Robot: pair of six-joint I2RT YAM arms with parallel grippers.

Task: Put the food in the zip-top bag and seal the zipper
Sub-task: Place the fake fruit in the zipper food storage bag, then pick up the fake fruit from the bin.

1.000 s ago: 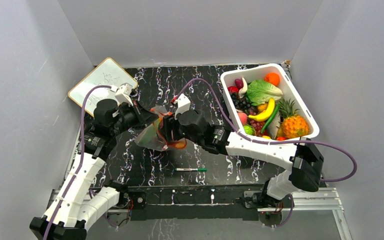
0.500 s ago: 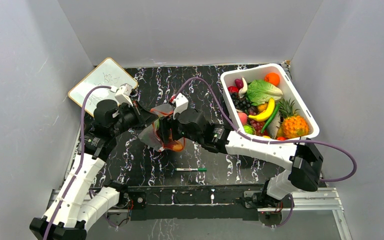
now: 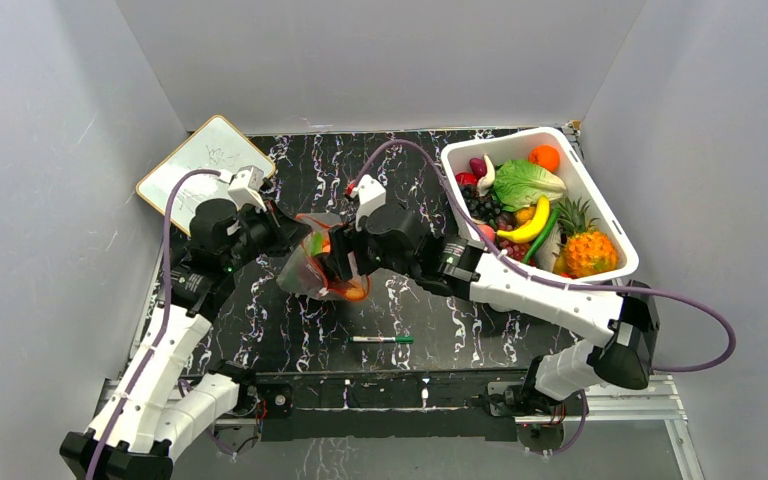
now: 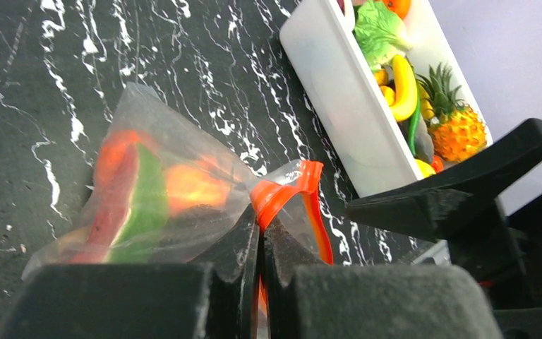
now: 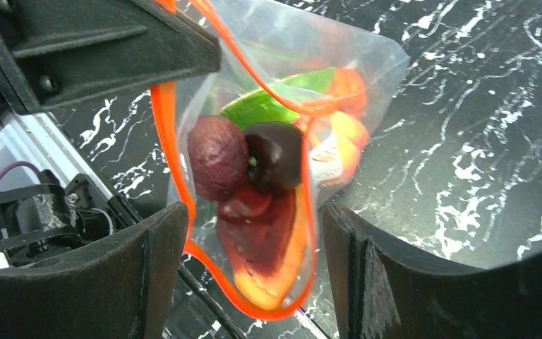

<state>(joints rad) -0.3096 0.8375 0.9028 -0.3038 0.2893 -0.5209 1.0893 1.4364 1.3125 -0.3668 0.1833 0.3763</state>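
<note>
Closest to the arm bases, a pen (image 3: 381, 340) is lying on the dark marbled surface (image 3: 290, 330), playing no part in the job. Just beyond it, mid-surface, the bag (image 3: 310, 272) is hanging from the left gripper (image 4: 260, 236). That gripper's jaws are pressing together on the zipper (image 4: 289, 192) near one end of the mouth. Pinching there is lifting the mouth and letting the body sag, so anything dropped in slides to the bottom. Whether the bag's low corner is resting on the surface or hanging just above it is hard to tell from overhead. Food (image 5: 275, 152) is sitting inside: a dark cherry-like piece beside a maroon one, with green, red and orange pieces deeper down. The zipper is gaping as an open orange loop, so the sealing is not yet done. The right gripper (image 5: 254, 240) is facing that mouth with its jaws apart and nothing between them but the bag's opening, one finger on each side of the loop. From there it looks well placed either for feeding in another piece or for starting to press the strip together. Farther off, at the right, the white tub (image 3: 608, 212) is holding the remaining food, a banana (image 3: 530, 225) and a pineapple (image 3: 588, 250) among it, within the right arm's reach. At the far left a board (image 3: 205, 160) is lying against the wall, well apart from the work.
</note>
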